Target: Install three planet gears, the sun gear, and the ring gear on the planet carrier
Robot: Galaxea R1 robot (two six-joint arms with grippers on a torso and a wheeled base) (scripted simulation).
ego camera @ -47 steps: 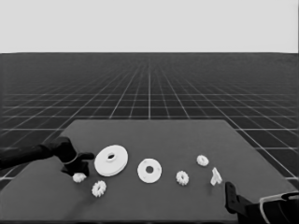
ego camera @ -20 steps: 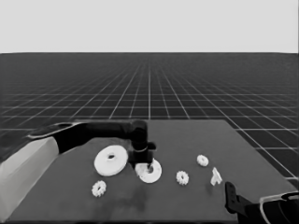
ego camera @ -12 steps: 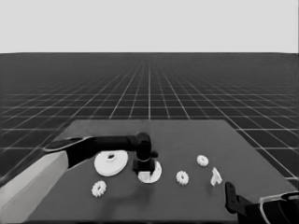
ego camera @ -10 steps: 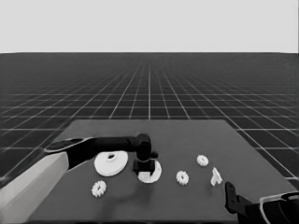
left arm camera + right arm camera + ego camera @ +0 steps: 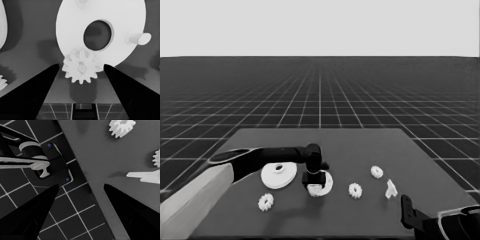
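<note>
The table (image 5: pixel 360 145) carries the larger round part (image 5: pixel 278 175) beside my left arm, untouched. Just right of it lies the smaller round part (image 5: pixel 326 183), under my left gripper (image 5: pixel 80 68), whose fingers stand wide apart, holding nothing. A planet gear (image 5: pixel 81 66) sits on a peg at its rim; I judge I should lift straight up, without brushing it. My right gripper (image 5: pixel 81 187) waits, open, at the table's corner.
</note>
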